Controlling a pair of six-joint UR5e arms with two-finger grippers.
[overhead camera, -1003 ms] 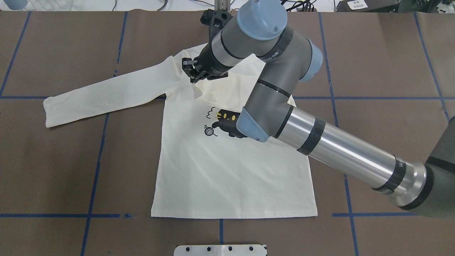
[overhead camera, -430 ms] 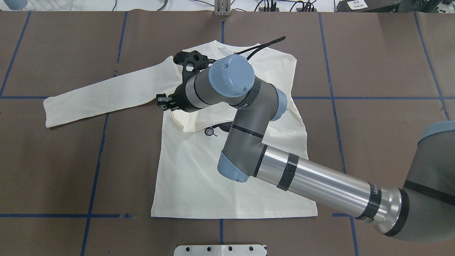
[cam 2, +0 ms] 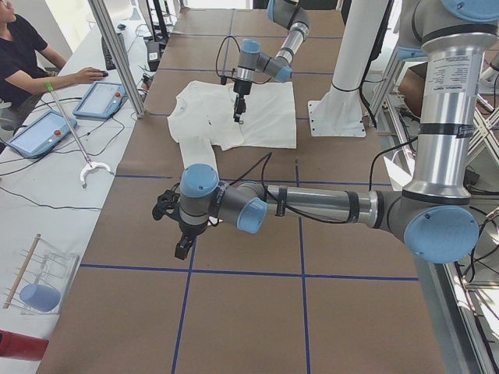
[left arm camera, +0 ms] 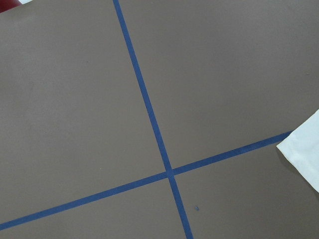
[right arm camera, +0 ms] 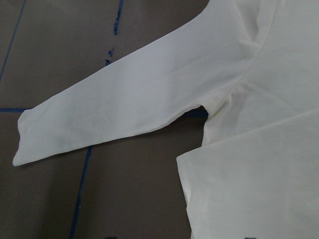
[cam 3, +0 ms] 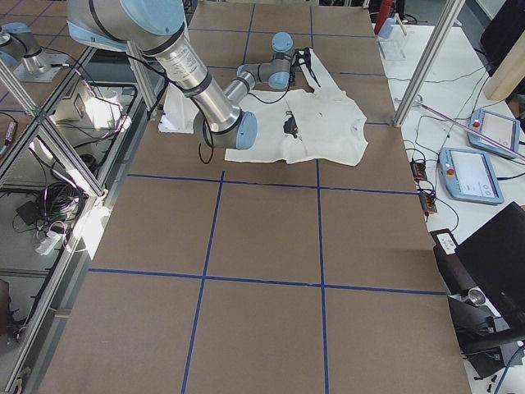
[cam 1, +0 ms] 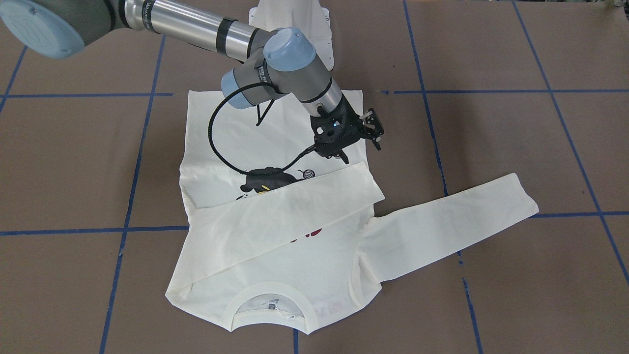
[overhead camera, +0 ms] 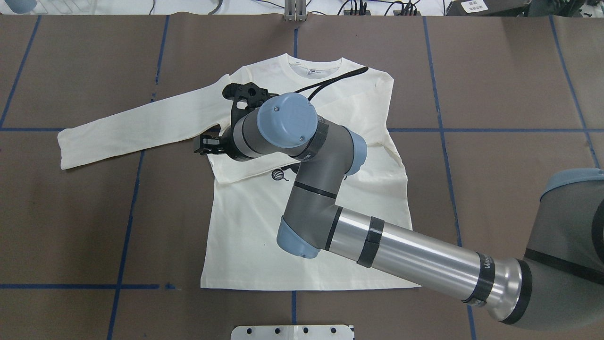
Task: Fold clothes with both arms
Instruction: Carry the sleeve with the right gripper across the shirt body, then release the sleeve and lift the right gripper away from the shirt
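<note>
T-shirt [overhead camera: 302, 226] was laid flat on the table [overhead camera: 495, 189], folded sleeve [cam 1: 275, 211] done, outstretched sleeve [overhead camera: 132, 127] and body left; right gripper [cam 1: 373, 130] jaws were seen apart and empty, left gripper [cam 2: 181, 248] jaws couldn't be told.

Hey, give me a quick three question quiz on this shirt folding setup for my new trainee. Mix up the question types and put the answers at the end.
1. True or false: both sleeves of the T-shirt are folded across its chest.
2. Where does the cuff of the folded sleeve lie? A) over the collar B) near the armpit of the outstretched sleeve C) past the bottom hem
3. Which arm reaches over the shirt?

Key
1. False: one sleeve lies stretched out flat on the table.
2. B
3. The right arm. The left arm is over bare table, away from the shirt.
</note>
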